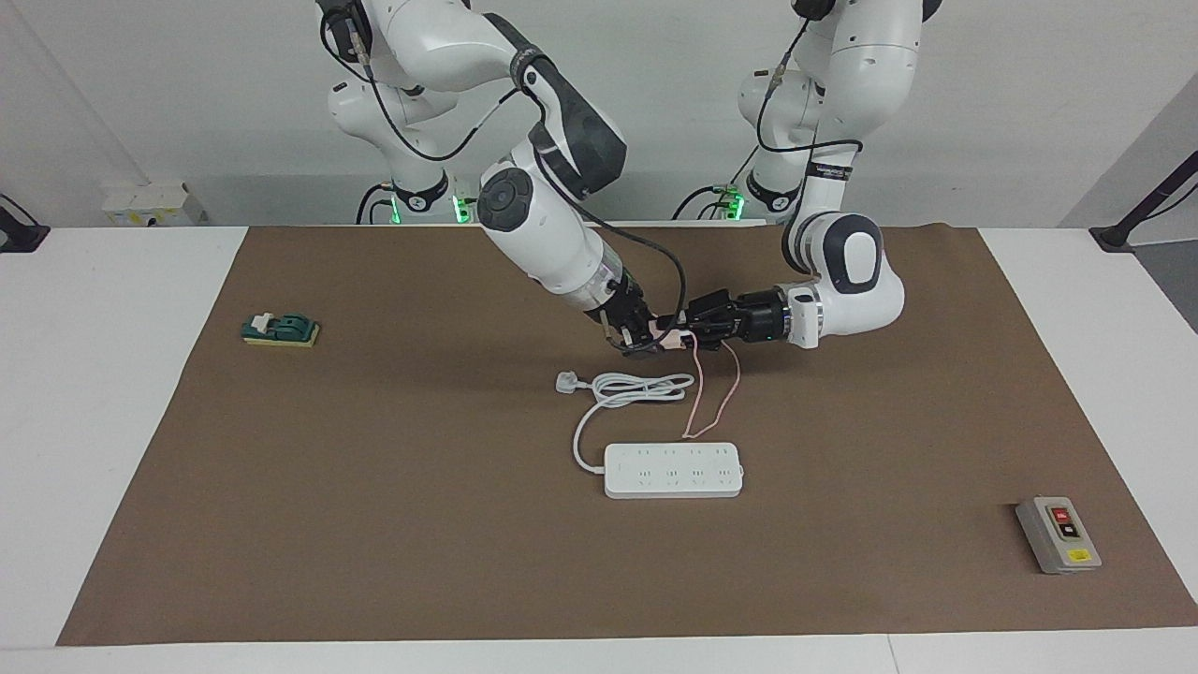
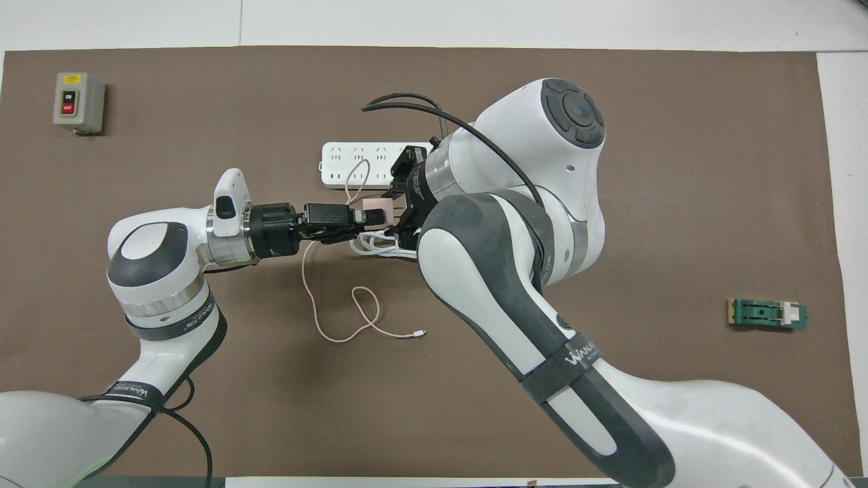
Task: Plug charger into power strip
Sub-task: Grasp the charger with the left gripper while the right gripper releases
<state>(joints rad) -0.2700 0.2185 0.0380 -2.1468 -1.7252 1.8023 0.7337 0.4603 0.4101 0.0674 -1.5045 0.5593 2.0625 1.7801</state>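
Both grippers, left gripper (image 1: 697, 329) and right gripper (image 1: 646, 344), are met mid-air at frame centre on the small pale-pink cube charger (image 2: 377, 207); which one is clamped cannot be told. Long white power strip (image 1: 674, 470) is seen lower in the facing frame, long axis horizontal, unplugged.

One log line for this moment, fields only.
phase: handover in air | charger: between both grippers, unplugged | left gripper: at charger | right gripper: at charger | strip: on mat

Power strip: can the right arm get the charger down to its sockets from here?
Probably yes. The power strip lies sockets-up with nothing on them, though the left gripper and right gripper both meet at the charger.
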